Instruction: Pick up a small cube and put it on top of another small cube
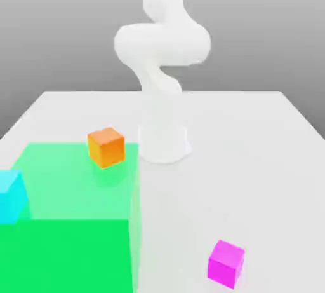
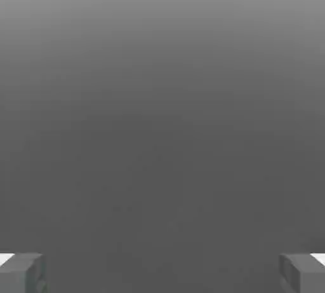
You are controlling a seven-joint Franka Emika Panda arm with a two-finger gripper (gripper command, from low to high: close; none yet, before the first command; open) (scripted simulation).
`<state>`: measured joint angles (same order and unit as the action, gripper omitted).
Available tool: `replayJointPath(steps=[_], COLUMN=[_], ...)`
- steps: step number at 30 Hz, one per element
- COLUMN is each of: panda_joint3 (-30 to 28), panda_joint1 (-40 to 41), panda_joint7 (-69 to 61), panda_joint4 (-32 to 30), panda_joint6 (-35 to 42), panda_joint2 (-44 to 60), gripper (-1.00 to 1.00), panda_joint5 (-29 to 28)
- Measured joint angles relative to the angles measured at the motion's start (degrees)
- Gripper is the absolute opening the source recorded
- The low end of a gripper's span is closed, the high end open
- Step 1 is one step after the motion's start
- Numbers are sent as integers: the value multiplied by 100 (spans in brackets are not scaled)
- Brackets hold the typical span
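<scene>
Tabletop (image 1: 254,158) scene, 3 cubes well apart, 0 stacked; end effector (image 2: 162,274) wide open, empty, pick and place both left.

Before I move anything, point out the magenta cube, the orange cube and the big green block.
Magenta cube (image 1: 225,264), exterior view, side faces.
Orange cube (image 1: 106,149), exterior view, side face.
Green block (image 1: 70,257), exterior view, front face.

No readable text or numbers
</scene>
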<state>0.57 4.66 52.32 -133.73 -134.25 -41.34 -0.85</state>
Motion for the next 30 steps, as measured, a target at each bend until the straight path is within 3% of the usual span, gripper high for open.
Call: replayJointPath(steps=[10, 18, 25, 30], panda_joint3=[29, -320, -732, -533], panda_joint1=[1735, 2772, 3543, 3764], panda_joint7=[2633, 4594, 5832, 5778], panda_joint4=[-785, -1404, -1951, -1925], panda_joint6=[-989, -1772, -2470, -3213], panda_joint2=[1822, 3247, 4480, 5471], gripper=[0, 0, 0, 0], panda_joint5=[-364, -501, 51, 591])
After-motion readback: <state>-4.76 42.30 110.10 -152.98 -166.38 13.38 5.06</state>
